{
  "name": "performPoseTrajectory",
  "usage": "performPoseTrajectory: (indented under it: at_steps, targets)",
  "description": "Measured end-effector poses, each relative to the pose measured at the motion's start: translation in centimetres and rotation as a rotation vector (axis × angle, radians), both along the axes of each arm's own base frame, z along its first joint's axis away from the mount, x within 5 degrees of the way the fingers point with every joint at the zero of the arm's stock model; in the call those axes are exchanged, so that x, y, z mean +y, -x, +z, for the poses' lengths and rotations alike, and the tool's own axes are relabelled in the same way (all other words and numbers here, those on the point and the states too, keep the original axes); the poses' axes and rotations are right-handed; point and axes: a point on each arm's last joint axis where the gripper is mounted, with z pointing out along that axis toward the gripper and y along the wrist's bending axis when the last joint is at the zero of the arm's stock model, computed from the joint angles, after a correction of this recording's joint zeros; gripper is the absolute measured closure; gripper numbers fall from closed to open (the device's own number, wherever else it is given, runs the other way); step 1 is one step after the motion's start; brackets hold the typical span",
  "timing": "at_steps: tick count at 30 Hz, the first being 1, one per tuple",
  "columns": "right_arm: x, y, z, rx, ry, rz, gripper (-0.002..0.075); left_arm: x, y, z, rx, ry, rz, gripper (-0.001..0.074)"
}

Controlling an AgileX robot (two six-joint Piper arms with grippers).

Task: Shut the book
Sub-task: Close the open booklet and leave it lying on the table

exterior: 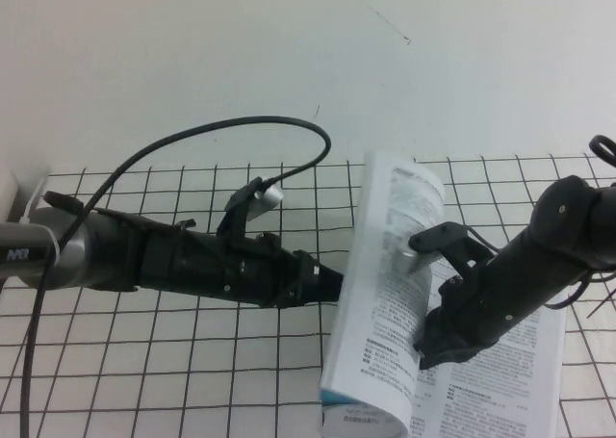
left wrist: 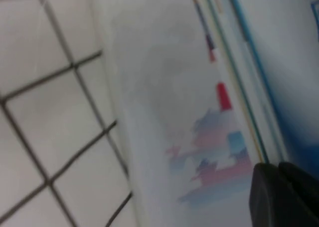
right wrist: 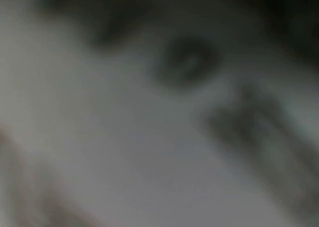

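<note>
The book [exterior: 390, 294] lies at 5 o'clock on the gridded surface [exterior: 192, 380], left half raised upright. The left gripper [exterior: 332, 286] meets that half at 9 o'clock; the right gripper [exterior: 430, 347] is at its 3 o'clock, over the flat page. Open or closed: cannot tell for either.
</note>
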Motion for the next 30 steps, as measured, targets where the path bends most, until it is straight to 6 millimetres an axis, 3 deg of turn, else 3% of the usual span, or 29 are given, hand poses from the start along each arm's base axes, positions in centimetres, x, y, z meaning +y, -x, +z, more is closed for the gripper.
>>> performPoseTrajectory:
  at_steps: [3,7,14,21,30]
  targets:
    - [-0.6,0.0,1.0,-0.005,0.078,0.012,0.0729,0.0,-0.1,1.1,-0.027,0.062,0.011,0.0738]
    - [-2.9,0.4,3.1,-0.036,0.316,0.107,0.0729,-0.3,0.6,2.9,-0.084,0.104,-0.039,0.0738]
    - [-6.6,1.1,11.2,-0.266,0.596,0.051,0.0729,0.7,1.1,5.0,-0.198,-0.093,-0.005,0.0738]
    - [-9.0,4.5,19.4,-0.521,0.587,-0.083,0.0729,3.0,2.3,9.1,-0.333,-0.337,0.094,0.0738]
    - [-11.5,10.4,26.3,-0.751,0.442,-0.225,0.0729,6.2,6.4,16.4,-0.541,-0.492,0.227,0.0738]
